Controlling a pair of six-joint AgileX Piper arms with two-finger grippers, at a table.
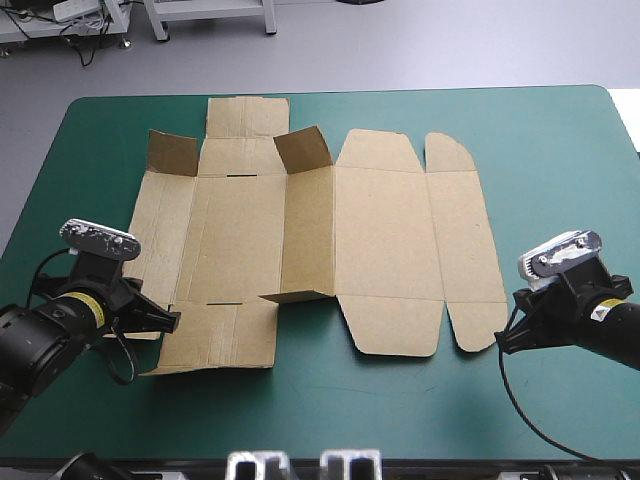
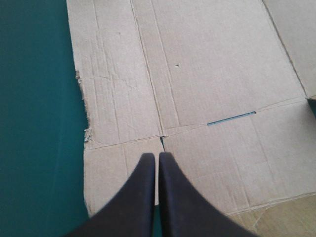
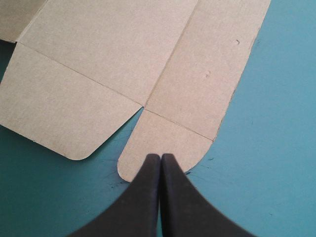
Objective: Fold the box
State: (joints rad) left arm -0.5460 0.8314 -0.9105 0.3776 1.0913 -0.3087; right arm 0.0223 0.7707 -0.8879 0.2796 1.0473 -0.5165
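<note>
Box (image 1: 385,240): brown board sheet, spread mostly flat at mid-table, ahead of both grippers; two small flaps on its far side stand raised.
Left gripper (image 2: 158,157): fingers pressed together in one pointed arch, grasping nothing; tips over the box's near left corner panel, just short of a crease junction (contact with the board cannot be told).
Right gripper (image 3: 160,157): fingers likewise closed, empty; tips at the rounded end of the box's near right tab.
Slot (image 2: 231,118): narrow cut in the board, ahead of the left gripper's tips, toward the box's middle.
Table cover (image 1: 560,150): teal-green, showing around the board and under both grippers.
</note>
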